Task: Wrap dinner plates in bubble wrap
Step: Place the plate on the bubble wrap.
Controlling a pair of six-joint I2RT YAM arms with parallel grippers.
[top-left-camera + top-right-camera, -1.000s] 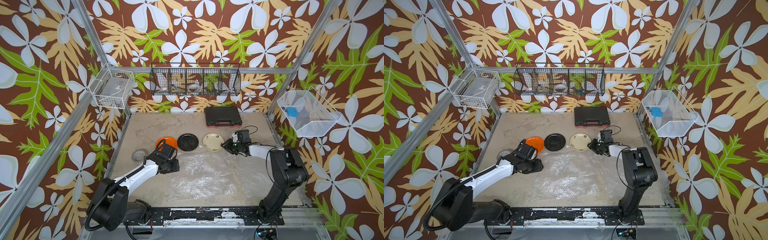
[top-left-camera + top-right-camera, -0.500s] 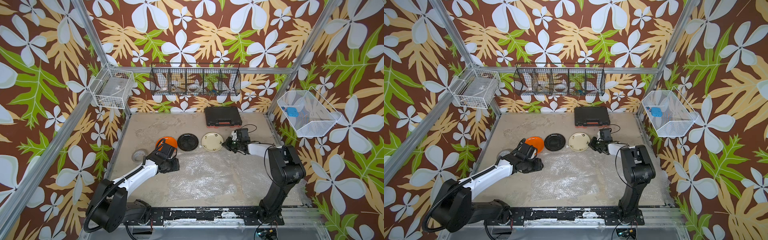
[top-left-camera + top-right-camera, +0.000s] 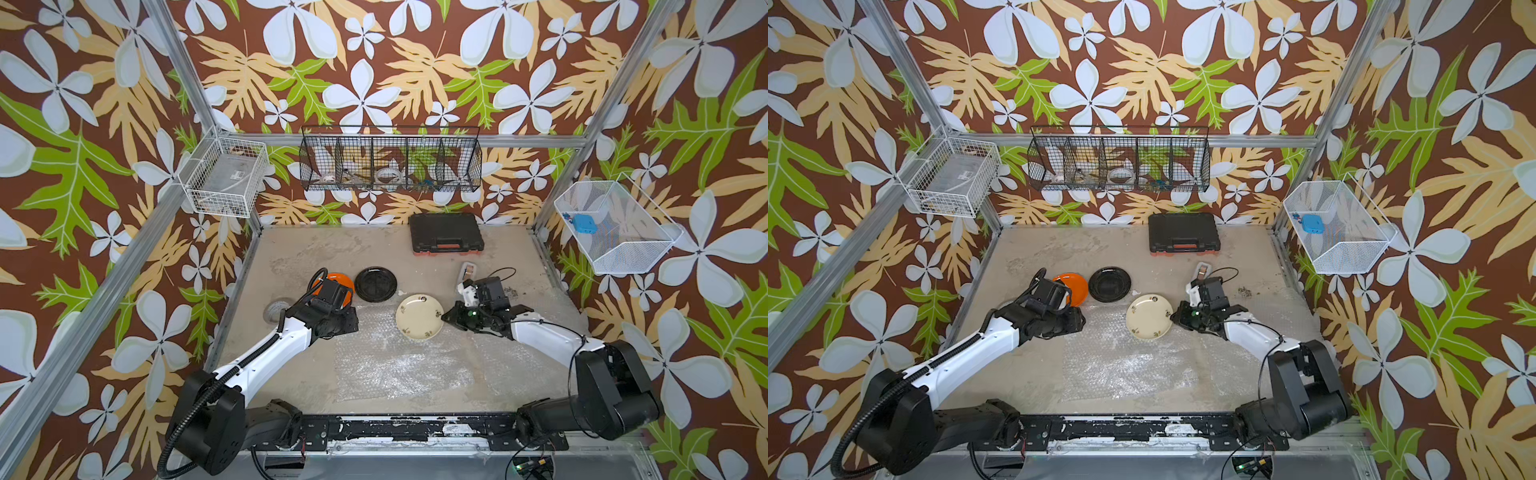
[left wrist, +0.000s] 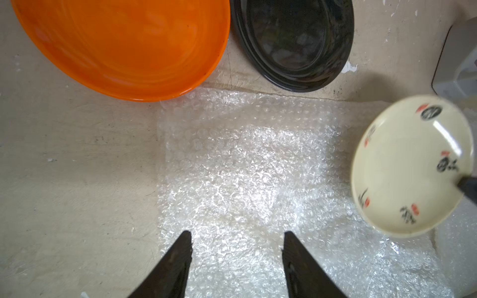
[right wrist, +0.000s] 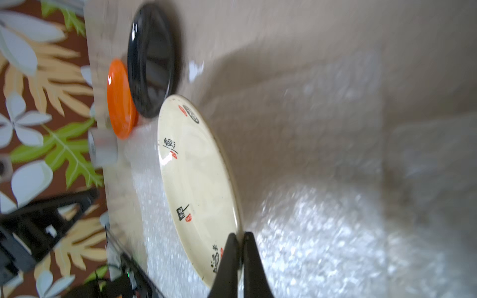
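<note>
Nearest the robot's base, the bubble wrap (image 3: pixel 399 361) lies flat and open on the worktop (image 3: pixel 299 374). Nothing rests on its middle and no edge is folded. A 2nd clear sheet seems to lie beside it on the right, though its outline is hard to trace.

At the far edge of the wrap, the right hand (image 5: pixel 238 237) is pinched tight on the rim of the cream plate (image 3: pixel 419 316). The plate is tilted, and in the right wrist view it looks raised off the surface. It hangs over the sheet's far border, not over the centre. The left hand (image 4: pixel 236 238) hovers over the wrap's far left part, its fingers partly open and holding nothing.

Beyond them, the orange plate (image 4: pixel 124 46) and the black plate (image 3: pixel 375 284) sit side by side on bare worktop, both unwrapped. A tape roll (image 3: pixel 274 309) lies left of the orange one, and a black case (image 3: pixel 446 232) sits at the back wall.

By my judgement the task is at its start. 0 of 3 plates are wrapped. The 1st is only being brought to the sheet, so placing, folding and the other 2 plates all remain.
</note>
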